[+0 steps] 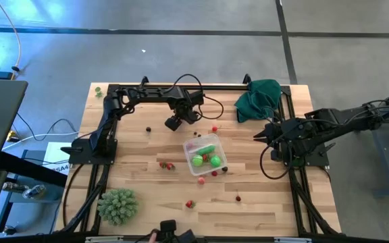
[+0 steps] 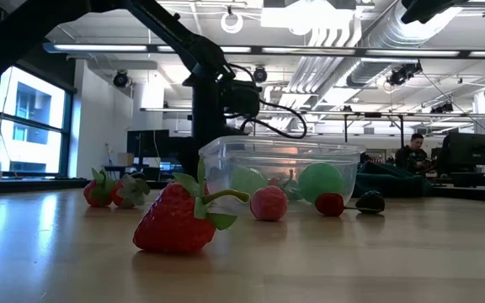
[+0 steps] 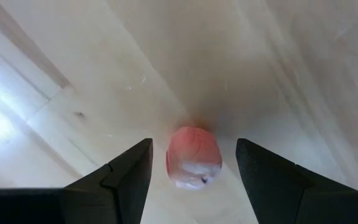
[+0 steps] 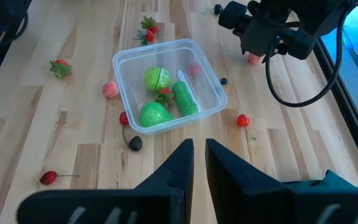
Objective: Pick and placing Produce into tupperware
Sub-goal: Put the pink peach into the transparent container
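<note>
Pale pink and round, one small piece of produce (image 3: 192, 157) lies on the wooden table (image 1: 262, 202) right between the spread fingers (image 3: 126, 177) of my left gripper (image 1: 196, 132), which hangs just above it near the far side; nothing is grasped. In the right wrist view the same pink piece (image 4: 253, 58) peeks out under that gripper (image 4: 260, 46).

The clear tupperware (image 1: 205, 154) sits near the table's middle, just beside my left gripper. Inside it lie two bright green rounded pieces (image 4: 156, 79), a green cucumber-like stick (image 4: 184, 98) and a small strawberry (image 4: 164, 95). Loose around it are more pieces: a pink ball (image 4: 110, 89), a red cherry (image 4: 243, 120), a dark brown piece (image 4: 135, 143), and strawberries (image 2: 178, 220) lying on the wood.

My right gripper (image 1: 256, 137) waits at the right side of the table, fingers (image 4: 174, 168) nearly together and empty, beside the dark green cloth (image 1: 258, 98). A spiky pale-green ball (image 1: 118, 204) rests at the near left corner.
</note>
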Robot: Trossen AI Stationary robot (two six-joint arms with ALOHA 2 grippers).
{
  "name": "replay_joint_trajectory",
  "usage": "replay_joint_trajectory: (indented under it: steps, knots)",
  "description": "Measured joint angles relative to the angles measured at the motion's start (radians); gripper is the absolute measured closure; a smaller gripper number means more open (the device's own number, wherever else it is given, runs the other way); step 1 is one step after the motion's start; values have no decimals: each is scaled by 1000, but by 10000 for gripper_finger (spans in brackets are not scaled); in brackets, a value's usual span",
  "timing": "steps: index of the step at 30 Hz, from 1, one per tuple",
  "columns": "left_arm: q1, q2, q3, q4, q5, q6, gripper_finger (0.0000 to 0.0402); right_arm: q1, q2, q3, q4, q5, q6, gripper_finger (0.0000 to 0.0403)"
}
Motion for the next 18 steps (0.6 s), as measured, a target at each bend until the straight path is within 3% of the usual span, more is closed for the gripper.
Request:
replay_joint_trajectory:
  steps: [18]
  knots:
    - [0, 21, 1, -8, -30, 23, 181, 0, 0, 0, 0, 0, 0, 371]
